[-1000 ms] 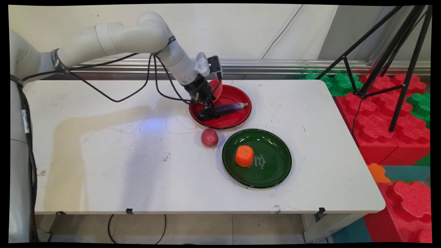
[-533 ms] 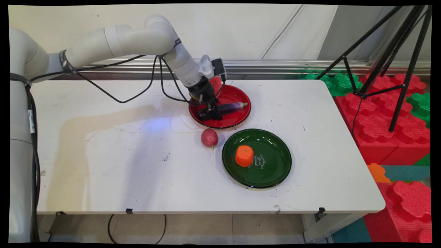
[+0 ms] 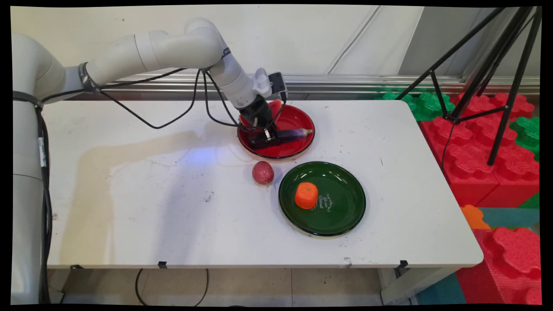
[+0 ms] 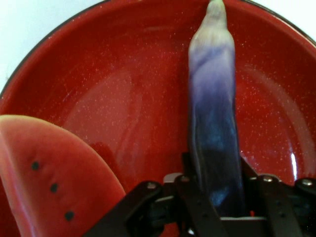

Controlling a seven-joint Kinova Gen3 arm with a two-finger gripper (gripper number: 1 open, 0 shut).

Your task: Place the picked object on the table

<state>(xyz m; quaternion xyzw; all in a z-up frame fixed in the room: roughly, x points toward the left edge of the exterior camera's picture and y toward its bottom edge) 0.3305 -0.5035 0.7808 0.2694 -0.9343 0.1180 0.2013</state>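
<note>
One purple eggplant (image 4: 215, 123) lies in the red plate (image 3: 298, 149), and the pincer (image 3: 267, 137) is clenched around its thick end, a black finger pressed on each side in the hand view. The eggplant's pale tip points toward the plate's right rim. A watermelon slice (image 4: 49, 173) rests in the same plate, just beside the pincer on the wall side and apart from the eggplant. The red plate sits at the far middle of the white worktop (image 3: 173, 216). Nearer the camera stands a green plate (image 3: 345, 216) carrying an orange fruit (image 3: 306, 195). A speckled red ball-shaped fruit (image 3: 262, 172) lies on the worktop between the two plates, just left of the green one.
</note>
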